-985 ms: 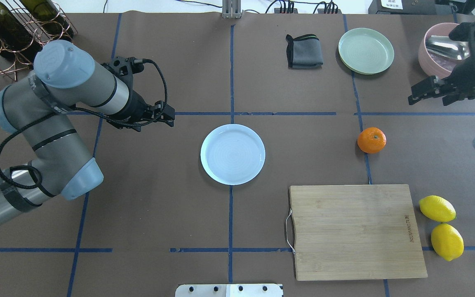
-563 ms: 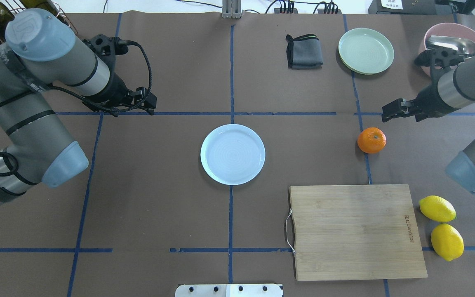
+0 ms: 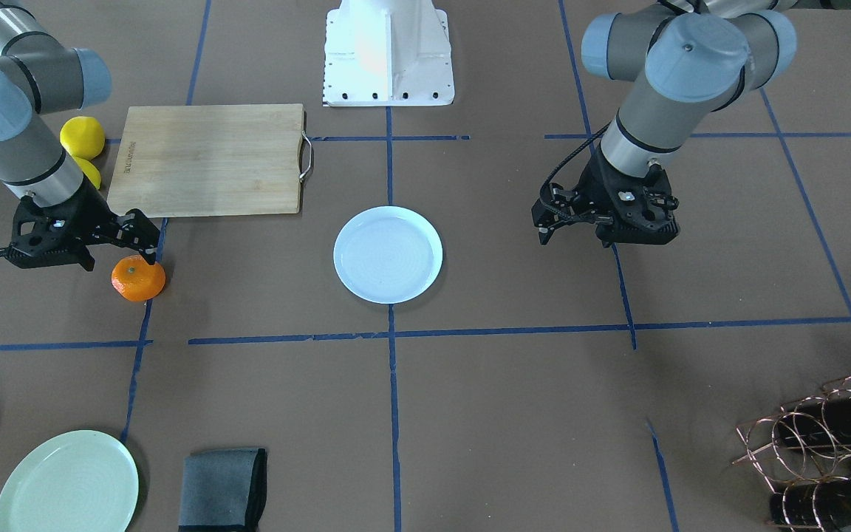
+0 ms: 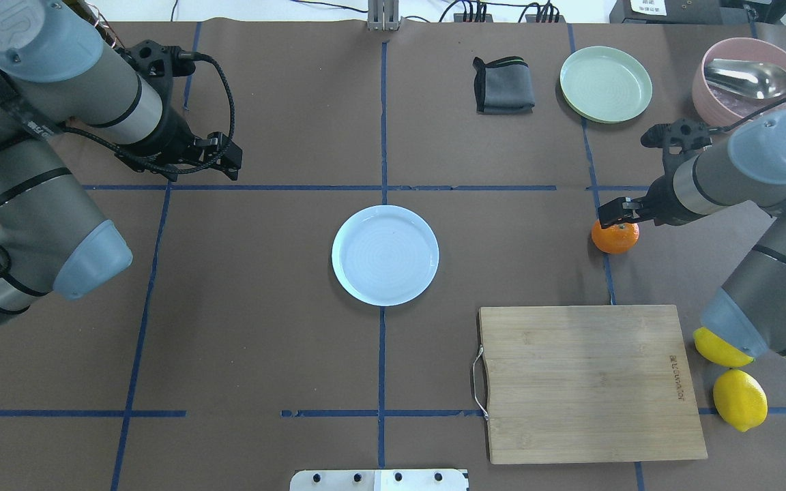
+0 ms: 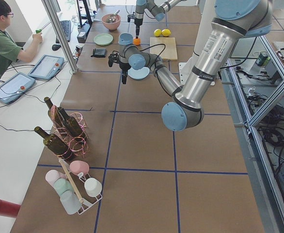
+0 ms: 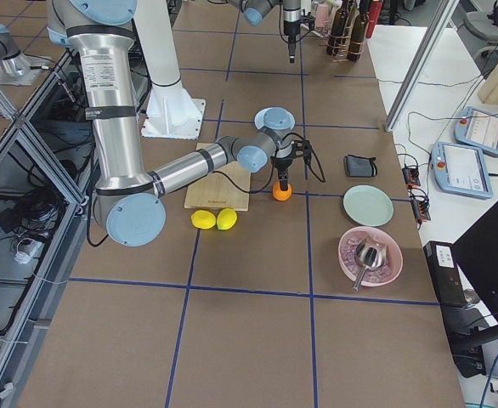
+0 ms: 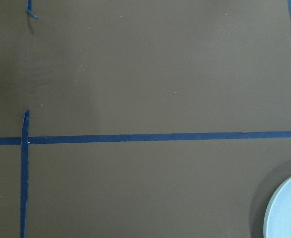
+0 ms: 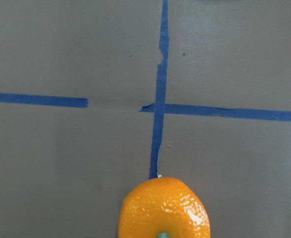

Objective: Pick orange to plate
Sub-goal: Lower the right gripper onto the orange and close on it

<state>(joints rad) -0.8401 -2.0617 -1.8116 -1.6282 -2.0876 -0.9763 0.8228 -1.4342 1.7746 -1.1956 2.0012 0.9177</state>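
the left gripper is being drawn back from the plate, further off than a second ago. it is being held over bare table, well apart from everything the task needs, and its fingers are wide apart. the plate is being left empty and unmoved, off to that gripper's side and far from the other tool. further right, the orange is being left where it was, resting on a strip of blue tape, but it is now being closed in on. the right gripper has been swung over from beside the pink bowl and is being lowered onto the fruit. its fingers are being held apart, with the orange just beneath them and roughly between them, and as far as can be judged it is not yet being clamped. the approach is being judged as nearly finished. the grasp, the lift and the carry across to the plate are not yet being carried out.
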